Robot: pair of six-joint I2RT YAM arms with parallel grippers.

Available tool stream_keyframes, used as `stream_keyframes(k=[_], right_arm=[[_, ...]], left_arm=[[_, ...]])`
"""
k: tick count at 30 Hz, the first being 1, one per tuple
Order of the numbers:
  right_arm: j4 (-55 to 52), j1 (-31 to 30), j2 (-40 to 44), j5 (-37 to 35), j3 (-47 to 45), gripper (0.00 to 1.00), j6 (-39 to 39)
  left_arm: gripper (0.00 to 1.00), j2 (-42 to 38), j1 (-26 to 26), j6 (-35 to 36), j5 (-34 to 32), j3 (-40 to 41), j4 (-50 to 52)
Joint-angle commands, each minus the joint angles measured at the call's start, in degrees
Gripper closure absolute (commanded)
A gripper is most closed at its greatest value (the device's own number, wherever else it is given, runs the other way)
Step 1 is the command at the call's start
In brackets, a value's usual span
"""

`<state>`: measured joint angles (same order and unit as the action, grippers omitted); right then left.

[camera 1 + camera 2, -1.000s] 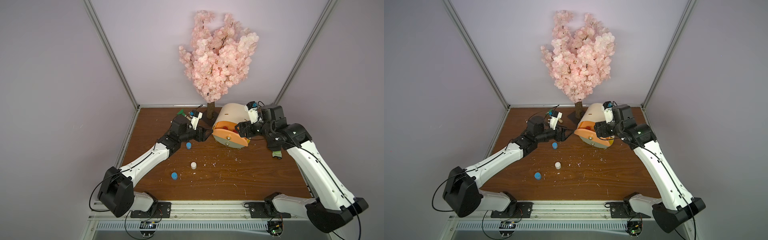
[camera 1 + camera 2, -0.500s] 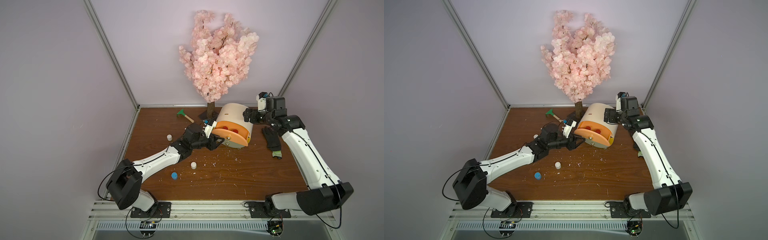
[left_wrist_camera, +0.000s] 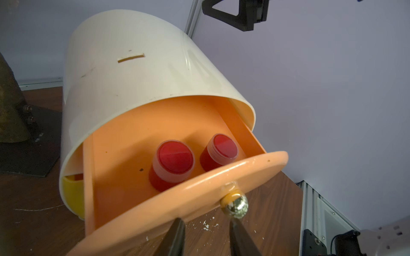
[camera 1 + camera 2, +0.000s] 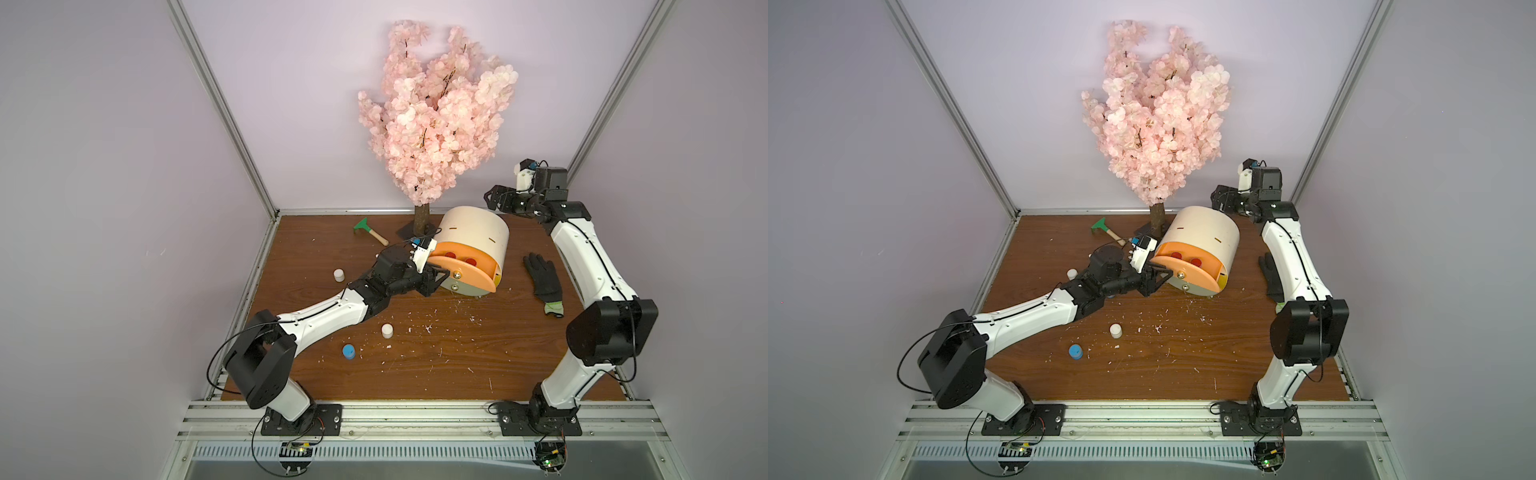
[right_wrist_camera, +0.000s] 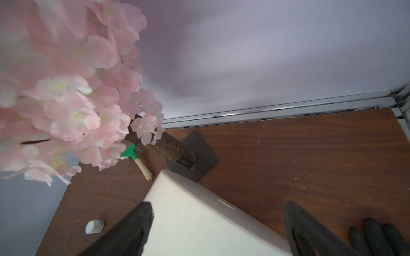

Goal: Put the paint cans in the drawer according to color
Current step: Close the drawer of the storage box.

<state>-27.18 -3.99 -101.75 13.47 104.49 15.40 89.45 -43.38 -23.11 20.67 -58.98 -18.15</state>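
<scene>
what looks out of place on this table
White flecks are scattered over the wooden table in front of the drawer cabinet, like crumbs or chipped bits. A black glove lies flat beside the cabinet and looks like a stray. Nothing looks spilled or broken.

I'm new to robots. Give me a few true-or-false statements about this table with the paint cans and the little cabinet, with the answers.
1. Two red paint cans sit in the open peach-orange drawer. True.
2. A blue paint can stands on the table. True.
3. The right gripper is clamped on the cabinet. False: it hovers open behind the cabinet.
4. The black glove lies in the drawer. False: it lies on the table beside the cabinet.
5. Both white paint cans are in a drawer. False: both stand on the table.
</scene>
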Motion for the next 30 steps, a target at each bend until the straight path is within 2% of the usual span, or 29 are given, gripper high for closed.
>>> stream_keyframes(k=[1, 4, 8, 17, 22, 30], right_arm=[[-0.61, 0.21, -2.33, 3.98, 4.38, 0.01, -0.99], [-3.01, 0.26, -5.97, 4.39, 8.63, 0.01, -1.54], [-5.92, 0.22, -9.05, 8.76, 11.79, 0.01, -2.70], [-8.58, 0.12, -9.96, 11.02, 11.16, 0.02, -5.62], [-8.50, 0.15, -9.69, 10.71, 9.77, 0.02, -6.13], [-8.45, 0.21, -9.61, 10.51, 10.03, 0.02, -6.09]], left_arm=[[0.62, 1.03, -0.45, 2.65, -2.80, -2.36, -2.23], [0.63, 2.10, -0.45, 3.64, -4.04, -3.51, -3.25], [0.63, 3.27, -0.40, 4.13, -5.07, -4.21, -4.69], [0.67, 7.28, -0.44, 4.24, -6.13, -6.92, -7.21], [0.68, 9.33, -0.39, 5.34, -9.64, -7.97, -8.68], [0.68, 12.30, -0.34, 5.75, -10.82, -10.31, -9.19]])
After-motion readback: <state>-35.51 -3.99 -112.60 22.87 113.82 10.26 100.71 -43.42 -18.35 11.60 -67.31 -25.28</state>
